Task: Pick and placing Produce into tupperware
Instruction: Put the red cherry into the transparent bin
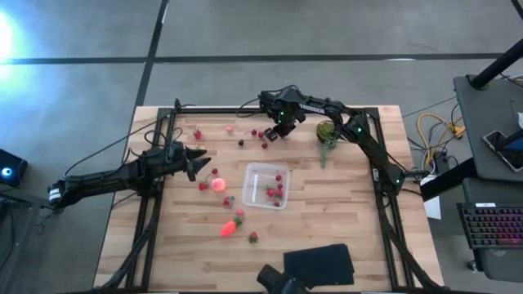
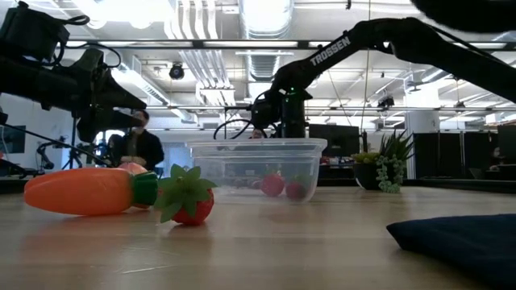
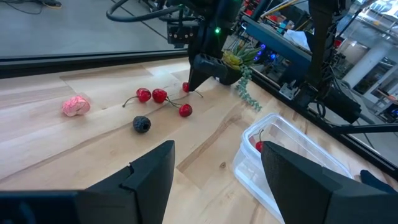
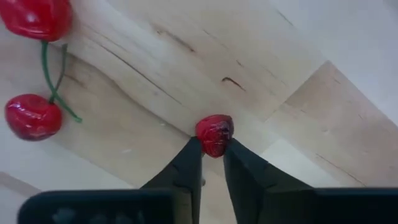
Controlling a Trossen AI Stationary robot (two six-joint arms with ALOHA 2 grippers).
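The clear tupperware (image 1: 265, 185) stands mid-table with a few red berries inside (image 2: 272, 185). My right gripper (image 1: 274, 131) is at the far side of the table among scattered berries, shut on one small red berry (image 4: 214, 134). A cherry pair on green stems (image 4: 31, 116) lies beside it. My left gripper (image 1: 196, 159) hovers open left of the tupperware, touching nothing. The pink-orange fruit (image 1: 217, 184), the orange carrot piece (image 1: 230, 225) and a strawberry (image 1: 253, 237) lie on the wood. My right gripper pinches the small red berry (image 4: 214, 138) between its two fingertips (image 4: 189, 158), only at their free ends. The fingers come from above, pointing almost straight down at the table. The berry sits at the tabletop; whether it is lifted clear I cannot tell.
A spiky green potted plant (image 1: 327, 132) stands right of my right gripper. A blackberry (image 3: 142, 124), a pink piece (image 3: 76, 106) and more cherries (image 3: 160, 96) lie on the far-left wood. A black folded cloth (image 1: 323, 263) rests at the near edge. A person sits beyond the table (image 2: 141, 145).
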